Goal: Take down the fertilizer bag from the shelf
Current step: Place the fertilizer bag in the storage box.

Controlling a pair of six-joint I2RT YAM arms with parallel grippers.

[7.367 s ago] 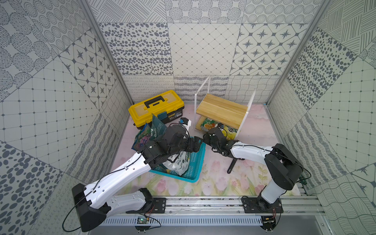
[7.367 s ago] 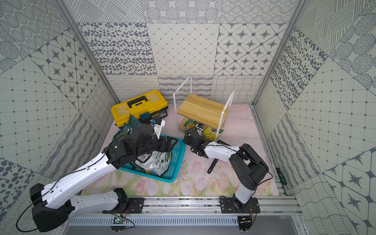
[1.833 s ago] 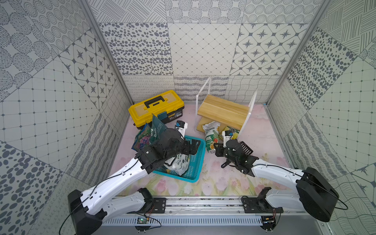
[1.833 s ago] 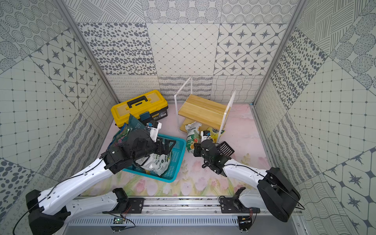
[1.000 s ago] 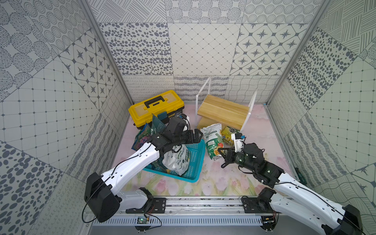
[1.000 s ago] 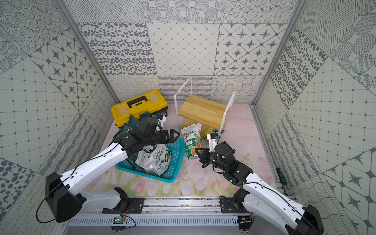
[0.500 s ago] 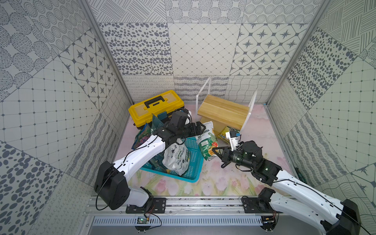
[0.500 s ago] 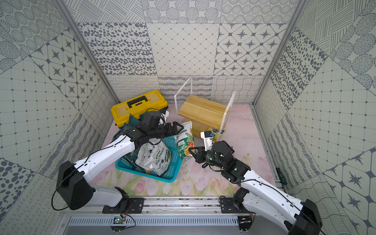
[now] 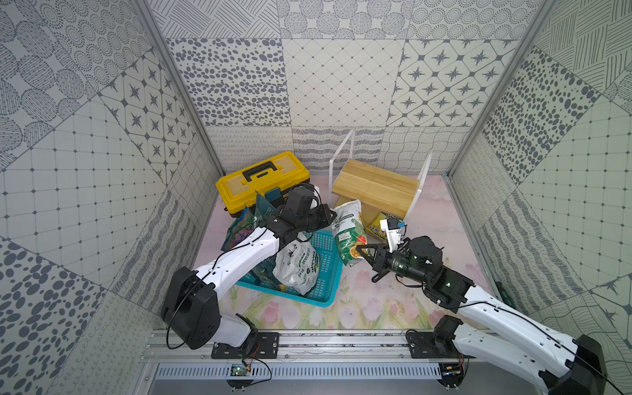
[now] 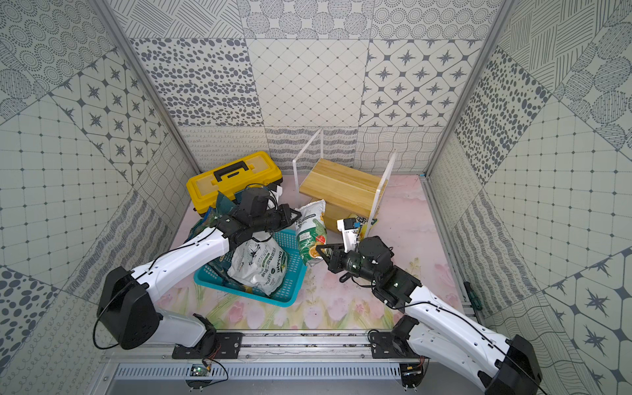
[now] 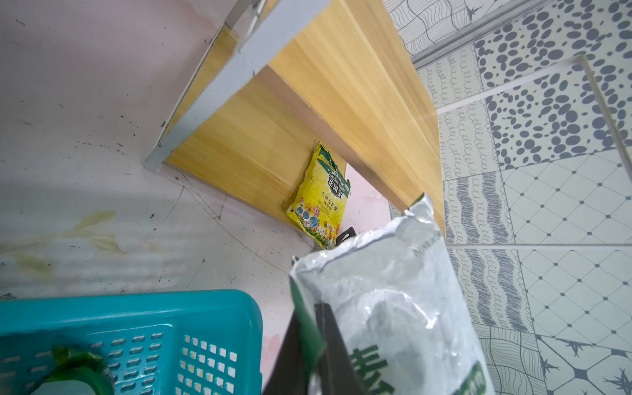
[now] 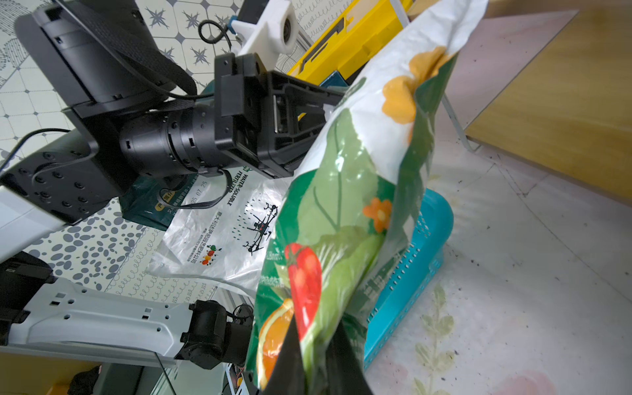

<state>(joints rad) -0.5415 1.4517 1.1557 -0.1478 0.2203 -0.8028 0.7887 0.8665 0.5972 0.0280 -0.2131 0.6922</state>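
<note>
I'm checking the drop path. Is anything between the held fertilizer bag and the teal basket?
Nothing lies between the fertilizer bag and the rim of the basket. Inside, though, a white bag fills much of it, and the left gripper, shut on the fertilizer bag like the right gripper, reaches across it.

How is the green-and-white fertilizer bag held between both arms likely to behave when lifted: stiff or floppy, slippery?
Probably floppy: the fertilizer bag creases and folds beyond the right pincer shut on one end. Likely slippery: its glossy film shows glare in the right wrist view. Its bulging middle hints at some weight.
</note>
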